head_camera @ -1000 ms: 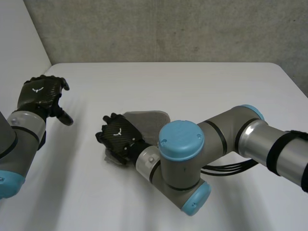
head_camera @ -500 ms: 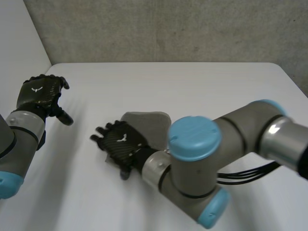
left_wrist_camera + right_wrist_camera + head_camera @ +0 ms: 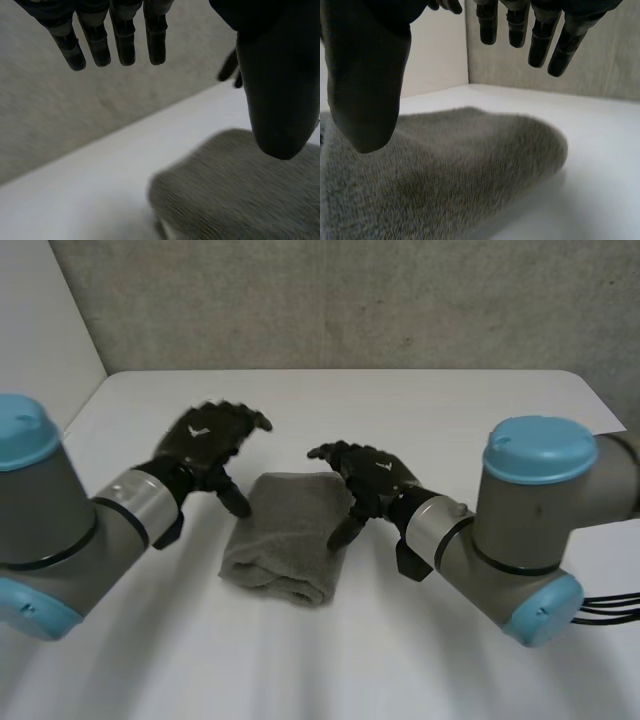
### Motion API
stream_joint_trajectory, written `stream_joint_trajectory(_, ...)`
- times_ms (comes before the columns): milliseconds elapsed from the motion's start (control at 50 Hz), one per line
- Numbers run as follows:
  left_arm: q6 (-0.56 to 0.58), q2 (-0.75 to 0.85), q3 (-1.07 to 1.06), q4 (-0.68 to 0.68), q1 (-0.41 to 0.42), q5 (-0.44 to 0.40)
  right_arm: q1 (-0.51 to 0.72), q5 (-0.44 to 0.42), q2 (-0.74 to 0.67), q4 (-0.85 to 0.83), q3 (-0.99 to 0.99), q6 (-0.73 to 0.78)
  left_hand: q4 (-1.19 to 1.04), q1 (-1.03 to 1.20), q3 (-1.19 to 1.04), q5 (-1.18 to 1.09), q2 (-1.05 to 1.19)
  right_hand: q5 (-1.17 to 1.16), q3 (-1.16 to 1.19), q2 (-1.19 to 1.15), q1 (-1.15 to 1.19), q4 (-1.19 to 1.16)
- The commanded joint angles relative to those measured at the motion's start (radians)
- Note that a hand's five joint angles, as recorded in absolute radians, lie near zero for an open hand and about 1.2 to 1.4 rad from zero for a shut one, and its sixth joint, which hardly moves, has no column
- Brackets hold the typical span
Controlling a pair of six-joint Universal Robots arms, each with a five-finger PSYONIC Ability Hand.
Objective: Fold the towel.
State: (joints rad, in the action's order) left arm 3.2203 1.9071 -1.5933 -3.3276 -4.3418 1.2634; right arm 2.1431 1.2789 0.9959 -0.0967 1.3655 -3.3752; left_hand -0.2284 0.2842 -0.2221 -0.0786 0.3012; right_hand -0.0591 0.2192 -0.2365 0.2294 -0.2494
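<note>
A grey towel [image 3: 285, 536] lies folded into a small thick bundle in the middle of the white table [image 3: 420, 420]. My left hand [image 3: 205, 443] hovers just off the towel's far left corner, fingers relaxed and apart, holding nothing. My right hand [image 3: 365, 478] hovers at the towel's right edge, open too, thumb hanging over the cloth. In the left wrist view the towel [image 3: 240, 190] lies below the thumb [image 3: 272, 95], with straight fingers [image 3: 125, 40] above it. The right wrist view has the towel [image 3: 445, 165] beneath the thumb [image 3: 365, 85] and spread fingers [image 3: 540, 45].
A grey wall [image 3: 350, 300] stands behind the table's far edge. The table's left edge runs close to my left arm [image 3: 60, 530], and my right arm [image 3: 520, 530] reaches in across the near right part.
My right hand has lifted off the towel, opened and swung to its right side. My left hand has moved in from the far left to the towel's left corner.
</note>
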Motion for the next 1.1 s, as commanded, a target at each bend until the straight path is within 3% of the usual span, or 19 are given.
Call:
stream_joint_trajectory(20, 0.009, 0.137, 0.073, 0.085, -0.021, -0.019, 0.009, 0.002, -0.129, 0.02, -0.077, -0.099, 0.054, -0.05, 0.048, 0.019, -0.067, 0.059, -0.045, 0.062, -0.055, 0.075)
stream_joint_trajectory(320, 0.067, 0.248, 0.09, 0.089, -0.056, -0.015, 0.018, 0.065, -0.2, 0.029, -0.108, -0.127, 0.054, -0.044, 0.048, 0.013, -0.061, 0.059, -0.045, 0.062, -0.055, 0.075)
stream_joint_trajectory(540, 0.113, 0.285, 0.091, 0.089, -0.045, -0.006, 0.054, 0.091, -0.192, 0.037, -0.109, 0.039, 0.054, -0.038, 0.048, 0.007, -0.055, 0.059, -0.045, 0.062, -0.055, 0.075)
stream_joint_trajectory(640, 0.101, 0.254, 0.093, 0.094, -0.047, -0.006, 0.063, 0.099, -0.137, 0.071, -0.105, 0.08, 0.054, -0.041, 0.048, 0.01, -0.058, 0.059, -0.045, 0.062, -0.055, 0.075)
stream_joint_trajectory(800, 0.084, 0.049, 0.087, 0.102, -0.041, 0.014, 0.028, 0.094, 0.055, 0.147, -0.075, 0.088, 0.054, -0.056, 0.048, 0.025, -0.073, 0.059, -0.045, 0.062, -0.055, 0.075)
stream_joint_trajectory(940, 0.081, -0.094, 0.09, 0.105, -0.036, 0.027, -0.089, 0.1, 0.21, 0.173, -0.037, 0.154, 0.054, -0.106, 0.048, 0.075, -0.123, 0.059, -0.045, 0.062, -0.055, 0.075)
stream_joint_trajectory(1000, 0.038, -0.134, 0.104, 0.112, -0.019, 0.067, -0.143, 0.132, 0.271, 0.166, -0.022, 0.206, 0.054, -0.106, 0.048, 0.075, -0.123, 0.059, -0.045, 0.062, -0.055, 0.075)
stream_joint_trajectory(1040, -0.067, -0.16, 0.142, 0.119, 0.011, 0.16, -0.17, 0.186, 0.326, 0.164, -0.019, 0.237, 0.054, -0.106, 0.048, 0.075, -0.123, 0.059, -0.045, 0.062, -0.055, 0.075)
stream_joint_trajectory(1060, -0.068, -0.16, 0.142, 0.119, 0.011, 0.16, -0.17, 0.186, 0.326, 0.164, -0.019, 0.237, 0.054, -0.106, 0.048, 0.075, -0.123, 0.059, -0.045, 0.062, -0.055, 0.075)
stream_joint_trajectory(1100, -0.173, -0.174, 0.179, 0.146, 0.031, 0.285, -0.172, 0.246, 0.384, 0.149, -0.02, 0.25, 0.054, -0.106, 0.048, 0.075, -0.123, 0.059, -0.045, 0.062, -0.055, 0.075)
